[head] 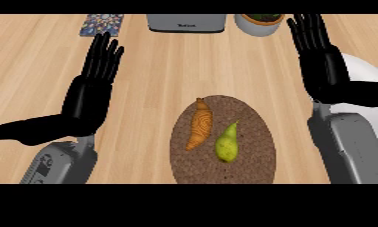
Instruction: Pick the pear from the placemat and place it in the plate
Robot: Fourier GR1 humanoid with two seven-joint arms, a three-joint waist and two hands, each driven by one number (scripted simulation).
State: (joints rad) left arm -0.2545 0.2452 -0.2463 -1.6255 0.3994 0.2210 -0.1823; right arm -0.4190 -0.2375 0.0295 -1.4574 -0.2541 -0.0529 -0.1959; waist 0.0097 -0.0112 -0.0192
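Left hand [94, 78]: up and open, fingers straight and together, pointing to the far edge; it's holding nothing, well left of the placemat.
Right hand [322, 53]: open too, fingers straight and pointing away, nothing in it; it sits at the right side, beyond and to the right of the placemat.
Pear [227, 143]: yellow-green, lying flat on the right half of the placemat, clear of both hands.
Pear's long axis: runs near-to-far with a slight lean. The narrow stem end points away and a touch right, and the fat end sits closer to the view's lower edge.
Placemat [255, 126]: brown oval, low in the centre of the wooden surface [162, 71].
Orange vegetable [199, 123]: ridged and tapered, lying just left of the pear on the same mat; a thin gap shows between them.
Plate [363, 71]: white, at the right edge, mostly hidden behind the right hand and forearm.
Far edge: a patterned item [102, 23], a grey appliance [185, 22] and a white pot [258, 25], all in a row.
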